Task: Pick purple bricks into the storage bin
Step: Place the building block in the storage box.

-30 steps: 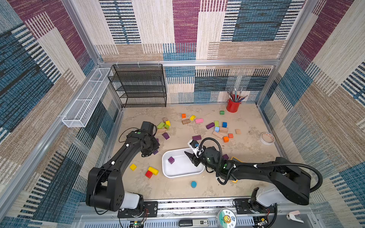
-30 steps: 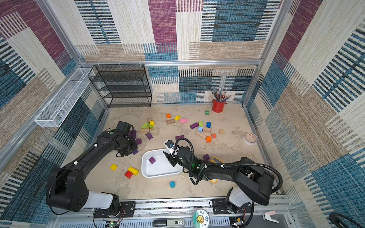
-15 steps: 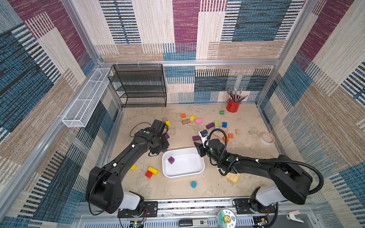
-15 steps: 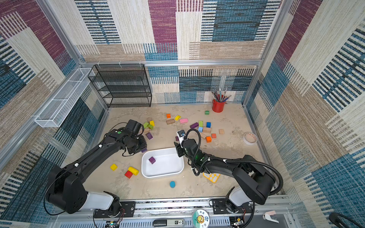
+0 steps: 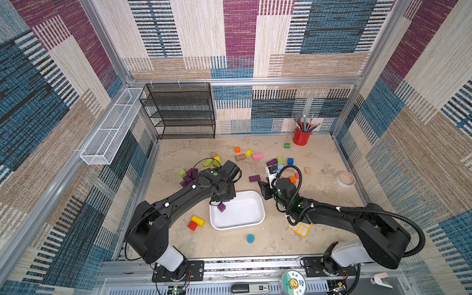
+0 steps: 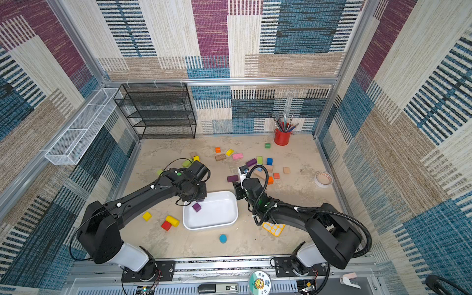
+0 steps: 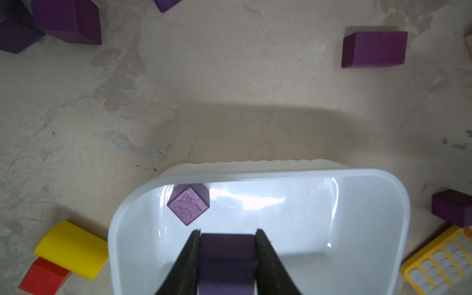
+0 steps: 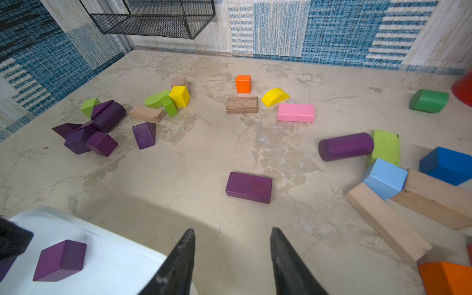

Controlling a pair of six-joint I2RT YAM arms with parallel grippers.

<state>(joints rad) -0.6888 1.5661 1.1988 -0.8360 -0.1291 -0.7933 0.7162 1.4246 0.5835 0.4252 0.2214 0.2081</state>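
1. Purple bricks (image 8: 101, 143) lie mostly loose on the tabletop (image 8: 199, 158): a huddled cluster, an oblong purple brick (image 8: 249, 187) and a purple cylinder (image 8: 346, 146).
2. The storage bin (image 7: 255, 173) sits between the two arms, with one purple cube (image 7: 189, 204) inside near a corner.
3. The left claw (image 7: 227, 231) is clamped on a dark held brick (image 7: 227, 255) above the bin's interior.
4. The right claw (image 8: 231, 229) stands parted and empty over the tabletop, just beside the bin, with the oblong brick in front of it.
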